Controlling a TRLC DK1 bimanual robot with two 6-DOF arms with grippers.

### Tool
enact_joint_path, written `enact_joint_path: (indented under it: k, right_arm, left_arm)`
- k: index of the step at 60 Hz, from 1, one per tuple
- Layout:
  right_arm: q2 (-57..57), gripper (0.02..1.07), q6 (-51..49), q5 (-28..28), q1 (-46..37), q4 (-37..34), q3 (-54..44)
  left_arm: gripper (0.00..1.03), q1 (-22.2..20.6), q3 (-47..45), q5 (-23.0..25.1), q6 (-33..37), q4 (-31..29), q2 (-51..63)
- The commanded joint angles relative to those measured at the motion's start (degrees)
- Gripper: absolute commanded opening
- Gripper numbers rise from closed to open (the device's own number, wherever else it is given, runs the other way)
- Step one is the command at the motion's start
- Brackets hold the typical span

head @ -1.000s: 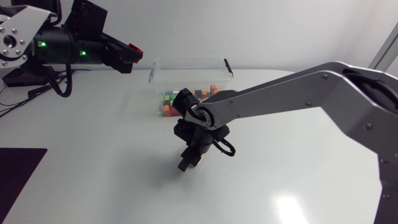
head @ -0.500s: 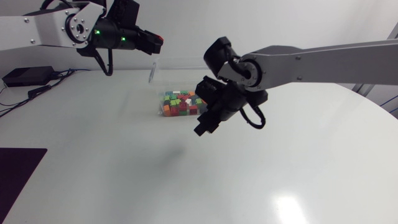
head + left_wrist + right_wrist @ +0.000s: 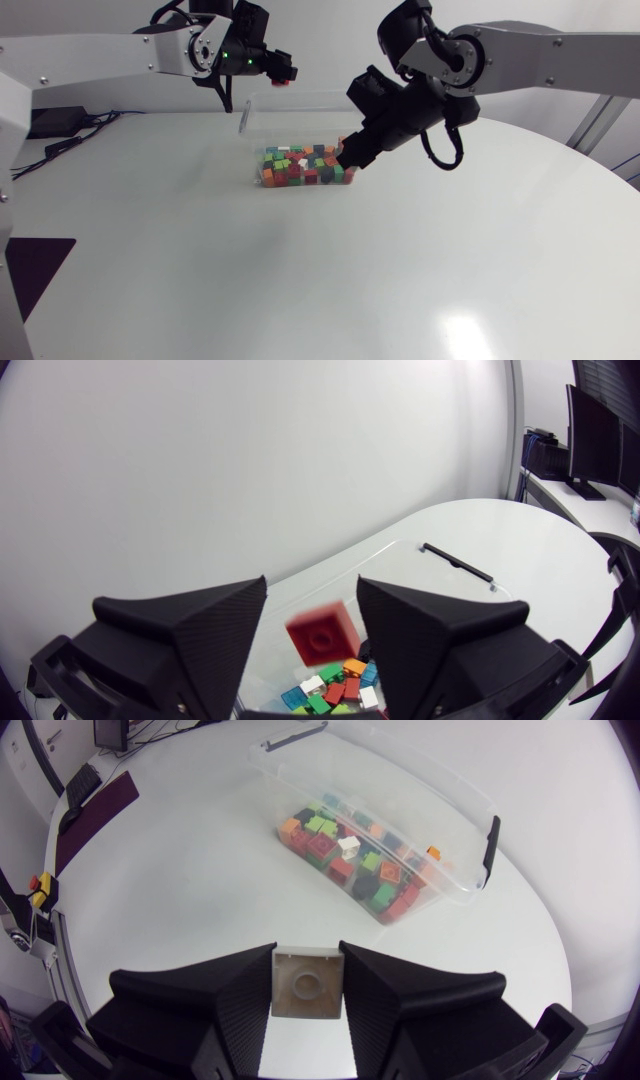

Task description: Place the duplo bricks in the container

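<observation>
A clear plastic container with several coloured duplo bricks in it stands at the table's back middle. High above its rear left corner is my left gripper. In the left wrist view that gripper is open. A tilted red brick hangs loose between its fingers, with a gap on one side, over the bricks in the container. My right gripper is at the container's right end. It is shut on a white brick, ahead of which lies the container.
Black cables and a small black box lie at the table's back left. A dark mat lies at the left front edge. The container has black handle clips at both ends.
My right arm rose from the table's middle and carried the white brick to the container's right end. My left gripper swung right over the container and spread its fingers, freeing the red brick.
</observation>
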Motion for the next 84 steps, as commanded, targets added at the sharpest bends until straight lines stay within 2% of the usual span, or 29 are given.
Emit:
enact_joint_path:
  k: [1,14,24,37,53,74,76,79,81,83,84]
  right_arm:
    - [-1.2,0.28,-0.5,-0.5,-0.9,0.2,2.9]
    - [-0.8,0.28,-0.1,-0.8,-1.8,4.2,6.4]
    - [0.7,0.29,0.9,-1.1,-2.2,9.4,8.0]
    - [4.0,0.29,2.2,-1.7,-2.9,16.4,10.2]
    - [10.1,0.29,4.1,-1.8,-3.3,23.2,13.9]
    - [19.1,0.30,5.1,-0.9,-1.6,35.0,18.1]
    - [20.6,0.35,5.0,-0.5,-1.3,35.0,19.5]
    - [22.2,0.51,4.5,0.5,-0.9,35.1,20.9]
    - [23.1,0.63,4.0,0.6,-0.7,35.0,21.8]
    - [23.9,0.82,3.9,0.7,-0.5,34.2,23.1]
    - [24.2,0.88,3.6,0.7,-0.4,34.0,23.4]
  left_arm:
    - [0.99,0.3,3.6,-1.3,-0.9,0.3,3.5]
    - [0.99,1.9,3.8,-2.3,-0.5,-3.4,2.0]
    - [0.99,3.6,-4.3,-1.4,-0.5,-4.5,-7.3]
    - [0.99,3.7,-16.3,-1.0,1.7,-4.9,-18.2]
    - [0.99,4.7,-23.6,0.2,4.3,-8.9,-27.2]
    - [0.99,5.5,-34.2,1.6,5.5,-9.2,-36.9]
    - [0.99,5.5,-34.8,1.6,5.5,-9.2,-37.7]
    - [0.99,5.7,-35.4,1.6,5.6,-9.2,-38.5]
    - [0.99,5.8,-35.8,1.6,5.6,-9.2,-38.8]
    - [0.99,6.2,-36.4,1.7,5.8,-9.2,-39.6]
    - [0.99,6.2,-36.6,1.7,5.9,-9.2,-39.9]
